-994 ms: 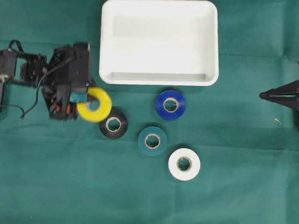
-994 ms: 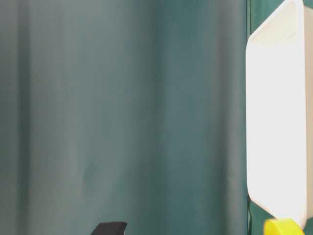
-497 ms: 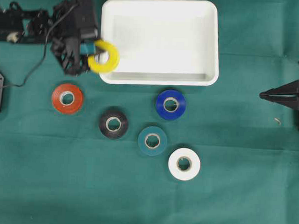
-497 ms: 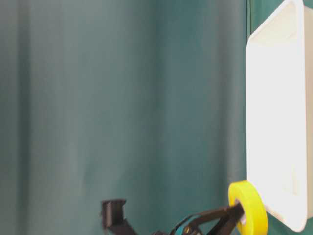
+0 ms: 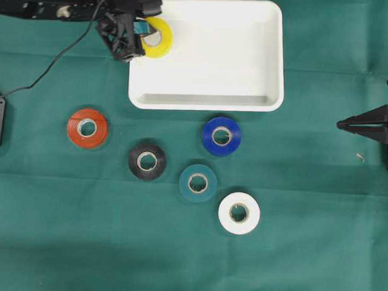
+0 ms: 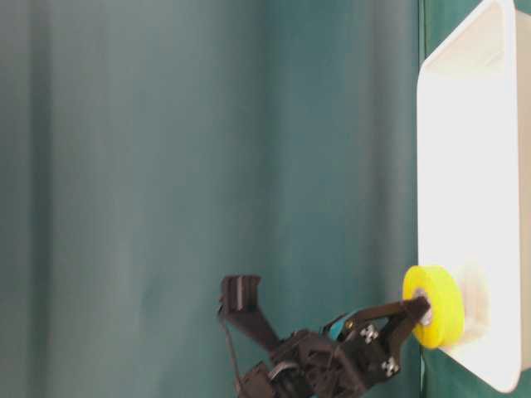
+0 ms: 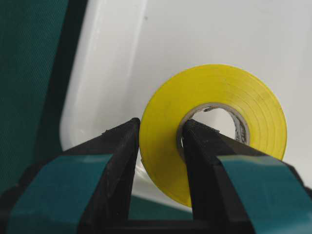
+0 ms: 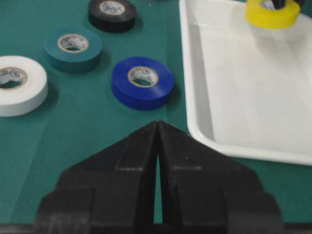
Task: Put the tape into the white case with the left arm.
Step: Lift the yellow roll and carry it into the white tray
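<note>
The left tool (image 5: 145,31) is clamped on the yellow tape (image 5: 157,37), one finger (image 7: 109,161) pressing the roll's outer face and the other passing through its cardboard core, so the wall of the roll sits pinched between them. In the overhead view the roll hangs over the upper left corner of the white case (image 5: 275,52), just inside its rim, with the left arm (image 5: 65,1) reaching in along the top edge of the picture and its black cable trailing down to the left. The table-level view shows the roll (image 6: 434,305) held roughly flat at the finger ends, close against the case's (image 6: 473,166) inner face; whether it touches the floor of the case cannot be told. From the left wrist camera the roll (image 7: 219,97) fills the middle of the picture, white plastic behind it and the rounded rim (image 7: 105,73) of the case to its left. The right tool (image 8: 157,146) has its two pointed black fingers pressed together with nothing between them, and it sits at the right edge of the green bench (image 5: 305,253), well apart from the case. Five other rolls lie flat on the bench below the case: a red roll (image 5: 87,128) to the left, a black roll (image 5: 147,161), a blue roll (image 5: 221,136) nearest the case's lower rim, a teal roll (image 5: 197,182) and a white roll (image 5: 239,213) furthest down.
</note>
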